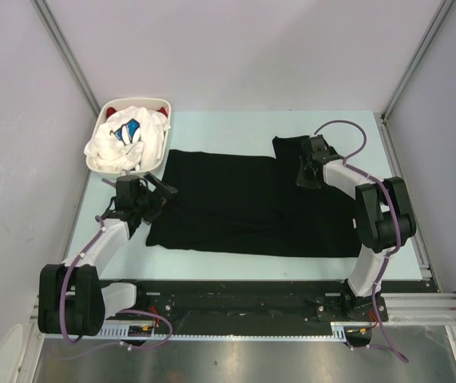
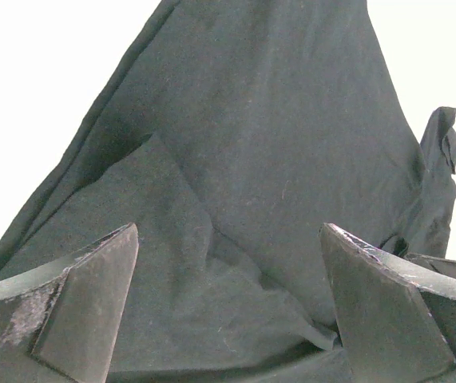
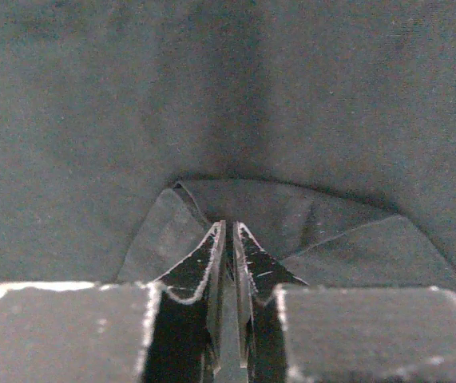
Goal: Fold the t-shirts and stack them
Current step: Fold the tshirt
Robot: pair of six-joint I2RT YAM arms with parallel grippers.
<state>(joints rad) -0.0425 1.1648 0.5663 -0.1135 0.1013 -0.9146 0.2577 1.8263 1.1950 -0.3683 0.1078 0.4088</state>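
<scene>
A large black t-shirt (image 1: 243,199) lies spread flat on the pale table. My left gripper (image 1: 157,194) is open at the shirt's left edge; in the left wrist view (image 2: 228,231) its jaws stand wide apart just over wrinkled black cloth (image 2: 275,120), holding nothing. My right gripper (image 1: 306,172) is at the shirt's far right part, by a raised sleeve fold. In the right wrist view it (image 3: 229,227) is shut on a thin pinch of the black cloth (image 3: 92,120). A white tee with blue print (image 1: 124,142) and a red one (image 1: 113,107) lie in the basket.
The white oval basket (image 1: 159,152) stands at the far left corner of the table, just behind the left gripper. Grey walls close in the left, back and right sides. The arm bases and a black rail (image 1: 243,303) run along the near edge.
</scene>
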